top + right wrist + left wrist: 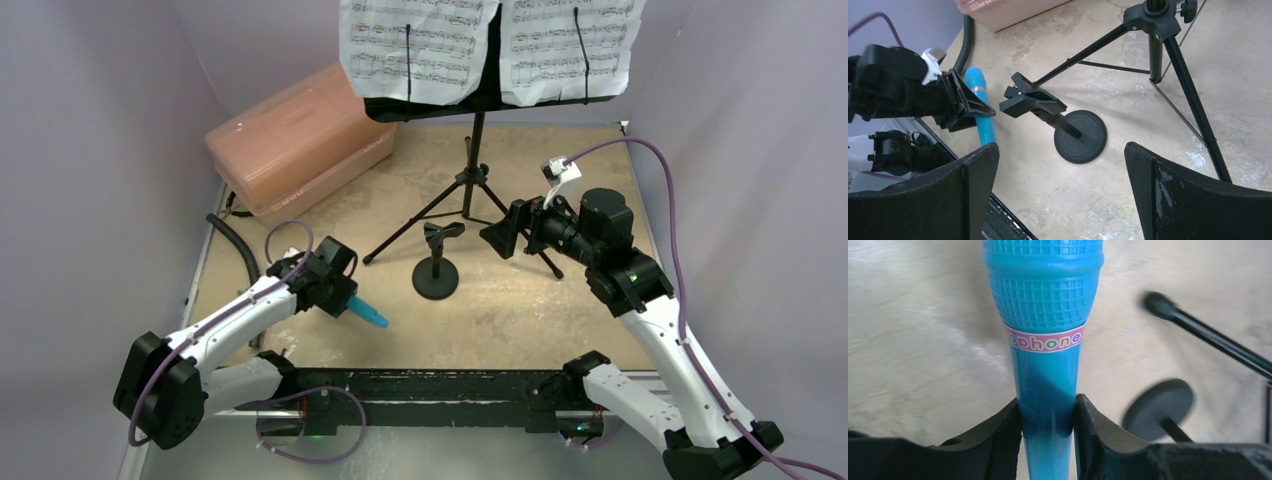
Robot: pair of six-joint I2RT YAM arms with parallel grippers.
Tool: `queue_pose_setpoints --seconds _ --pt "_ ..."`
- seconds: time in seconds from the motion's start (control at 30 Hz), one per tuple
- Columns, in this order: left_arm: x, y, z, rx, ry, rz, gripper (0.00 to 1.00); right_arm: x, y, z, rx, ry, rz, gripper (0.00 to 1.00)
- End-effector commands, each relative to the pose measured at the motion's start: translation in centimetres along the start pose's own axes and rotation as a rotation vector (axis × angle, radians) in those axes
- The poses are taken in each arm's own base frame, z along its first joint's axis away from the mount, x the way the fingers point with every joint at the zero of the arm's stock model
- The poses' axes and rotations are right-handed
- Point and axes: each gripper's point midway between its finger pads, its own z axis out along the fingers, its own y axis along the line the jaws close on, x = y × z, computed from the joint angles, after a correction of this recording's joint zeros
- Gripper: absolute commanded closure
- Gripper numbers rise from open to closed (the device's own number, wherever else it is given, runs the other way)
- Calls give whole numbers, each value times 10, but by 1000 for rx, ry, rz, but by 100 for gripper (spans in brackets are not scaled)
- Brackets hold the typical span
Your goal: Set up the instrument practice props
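The left claw point(1048, 412) was clenched on the handle of the cyan-blue plastic microphone point(1043, 295), its head projecting past the fingertips. The right claw point(1060, 150) stood released, with the small black round-based mic stand point(1083, 137) ahead of it, apart.

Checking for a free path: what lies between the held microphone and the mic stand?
Nothing: bare tabletop separates the cyan microphone, in the left end effector, from the mic stand, clearest in the top view.
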Motion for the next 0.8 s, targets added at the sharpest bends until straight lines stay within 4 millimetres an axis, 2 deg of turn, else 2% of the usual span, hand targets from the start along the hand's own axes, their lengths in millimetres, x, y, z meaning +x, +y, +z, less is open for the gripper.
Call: queue_pose_setpoints --seconds 0.0,0.13,0.27,0.47,0.6,0.77 --pt "-16 -65 -41 279 -40 22 100 -15 8 -4 -24 -45 -33 2" --pt "-34 -100 -79 485 -98 -27 100 -14 7 -4 -24 -43 -33 2" --pt "-58 -121 -118 674 -190 -66 100 -14 8 -3 -28 -44 -34 2" --pt "-90 -140 -181 978 -349 -103 100 -15 8 -1 -33 -44 -34 2" --pt "-103 -145 -220 1157 -472 -51 100 -18 10 -2 -40 -50 -39 2" --pt "-105 -147 -250 1265 -589 90 100 -27 18 -6 -79 -99 -86 2"
